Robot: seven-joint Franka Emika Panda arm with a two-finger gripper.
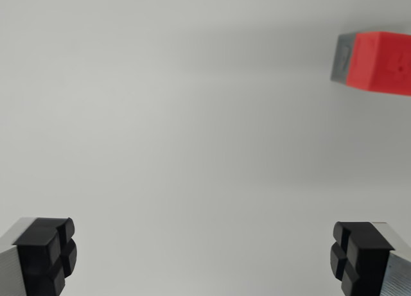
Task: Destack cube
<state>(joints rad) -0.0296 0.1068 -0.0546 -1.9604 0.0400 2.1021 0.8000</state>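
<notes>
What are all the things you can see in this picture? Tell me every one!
cubes: two, a red one stacked on a grey one, upper right of the wrist view, cut off by the edge.
surface: one, plain pale grey, filling the rest of the view.
gripper: one, open with nothing between the fingers.
fingers: two, black pads on silver bodies, bottom left and bottom right corners.
</notes>
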